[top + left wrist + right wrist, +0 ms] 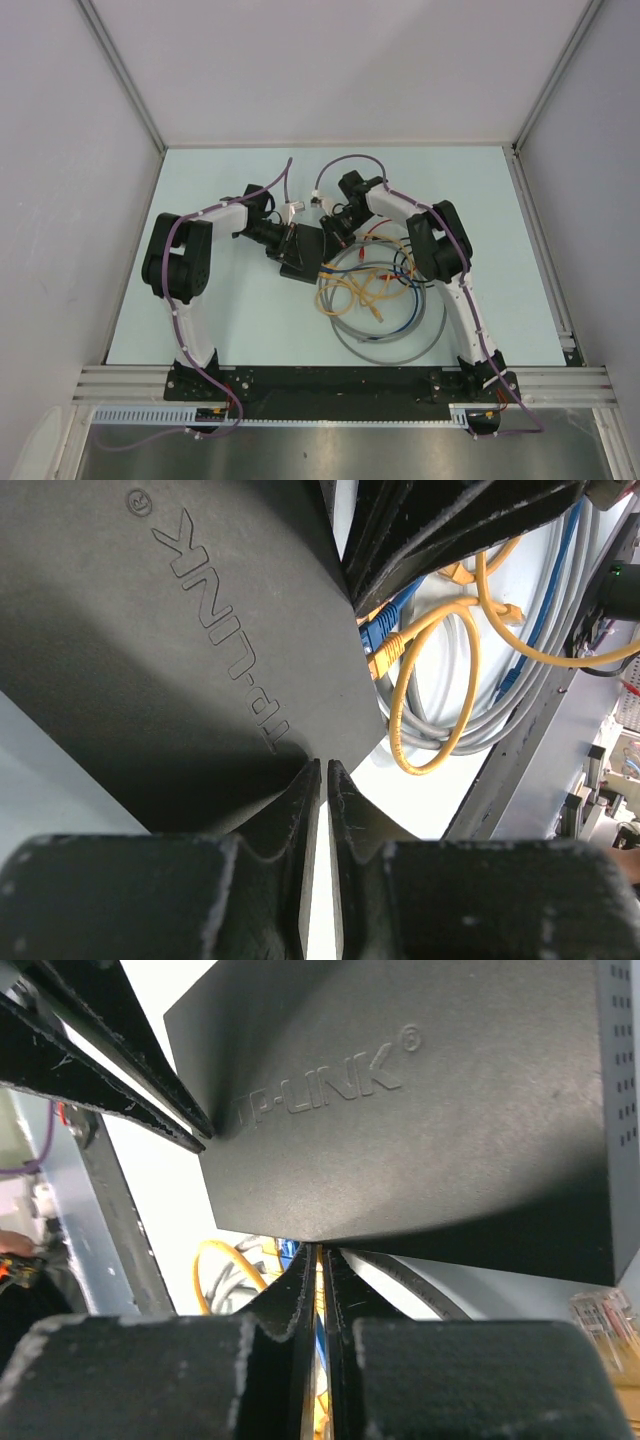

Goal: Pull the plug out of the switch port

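The matte black switch (300,258) lies mid-table between both arms; its TP-LINK top fills the left wrist view (180,660) and the right wrist view (420,1130). A blue plug (376,630) and a yellow plug (386,656) sit in its socket edge. My left gripper (283,240) (324,764) is shut, with only a thin slit, tips at the switch's edge. My right gripper (333,235) (320,1251) is shut, tips against the switch's socket edge; yellow and blue show through its slit. Its fingers (440,530) end just above the plugs.
Loose grey (390,340), yellow (355,292) and blue cables lie coiled right of the switch, under the right arm. An aluminium rail (340,382) runs along the near edge. Walls enclose the table on the other three sides.
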You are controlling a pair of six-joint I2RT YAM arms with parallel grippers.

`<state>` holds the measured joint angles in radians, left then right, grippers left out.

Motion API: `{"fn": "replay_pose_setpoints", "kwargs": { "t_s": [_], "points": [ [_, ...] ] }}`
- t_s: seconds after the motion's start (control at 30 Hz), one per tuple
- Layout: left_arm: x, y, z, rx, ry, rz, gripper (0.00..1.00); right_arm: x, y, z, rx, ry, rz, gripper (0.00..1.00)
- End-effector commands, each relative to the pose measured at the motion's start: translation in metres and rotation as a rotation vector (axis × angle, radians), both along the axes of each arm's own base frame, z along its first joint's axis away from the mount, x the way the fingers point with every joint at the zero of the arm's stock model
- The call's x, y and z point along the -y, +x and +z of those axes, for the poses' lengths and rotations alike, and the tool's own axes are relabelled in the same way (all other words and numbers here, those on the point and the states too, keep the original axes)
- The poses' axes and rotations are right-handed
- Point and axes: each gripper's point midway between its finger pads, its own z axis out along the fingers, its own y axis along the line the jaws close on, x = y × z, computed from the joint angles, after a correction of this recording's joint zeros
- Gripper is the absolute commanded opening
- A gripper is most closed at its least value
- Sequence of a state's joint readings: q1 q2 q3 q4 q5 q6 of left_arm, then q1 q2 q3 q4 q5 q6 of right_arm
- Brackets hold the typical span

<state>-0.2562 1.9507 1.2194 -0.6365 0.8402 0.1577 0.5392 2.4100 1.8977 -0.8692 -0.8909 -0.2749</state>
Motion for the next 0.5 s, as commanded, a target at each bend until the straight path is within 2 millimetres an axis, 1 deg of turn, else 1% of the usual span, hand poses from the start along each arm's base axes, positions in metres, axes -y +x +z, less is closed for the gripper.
{"fn": "replay_pose_setpoints", "kwargs": {
  "t_s": [0.0, 0.13, 0.2, 0.23, 0.27, 0.3, 0.33, 0.37, 0.4, 0.43, 0.47],
  "points": [
    [-0.011, 0.016, -0.020, 0.082, 0.108, -0.009, 0.15, 0.035, -0.036, -0.058, -0.024, -0.251, 0.118, 0.00],
    [-0.012, 0.017, -0.018, 0.090, 0.111, -0.014, 0.15, 0.045, -0.034, -0.056, -0.029, -0.254, 0.120, 0.00],
    [-0.013, 0.015, -0.018, 0.088, 0.113, -0.015, 0.15, 0.048, -0.035, -0.051, -0.029, -0.254, 0.115, 0.00],
    [-0.013, 0.015, -0.017, 0.091, 0.112, -0.016, 0.15, 0.054, -0.039, -0.051, -0.042, -0.258, 0.113, 0.00],
    [-0.013, 0.014, -0.017, 0.091, 0.112, -0.016, 0.15, 0.053, -0.040, -0.050, -0.038, -0.255, 0.112, 0.00],
    [-0.013, 0.014, -0.016, 0.094, 0.112, -0.016, 0.15, 0.053, -0.040, -0.044, -0.032, -0.241, 0.105, 0.00],
    [-0.013, 0.014, -0.015, 0.094, 0.111, -0.014, 0.15, 0.053, -0.043, -0.044, -0.049, -0.232, 0.098, 0.00],
    [-0.013, 0.014, -0.015, 0.094, 0.112, -0.017, 0.15, 0.048, -0.041, -0.037, -0.076, -0.178, 0.074, 0.02],
    [-0.012, 0.014, -0.014, 0.097, 0.108, -0.017, 0.15, 0.044, -0.039, -0.032, -0.089, -0.146, 0.059, 0.07],
    [-0.012, 0.014, -0.014, 0.100, 0.107, -0.018, 0.15, 0.041, -0.037, -0.029, -0.110, -0.123, 0.043, 0.18],
    [-0.013, 0.013, -0.014, 0.095, 0.107, -0.020, 0.15, 0.035, -0.032, -0.021, -0.120, -0.072, 0.031, 0.20]
  ]
}}
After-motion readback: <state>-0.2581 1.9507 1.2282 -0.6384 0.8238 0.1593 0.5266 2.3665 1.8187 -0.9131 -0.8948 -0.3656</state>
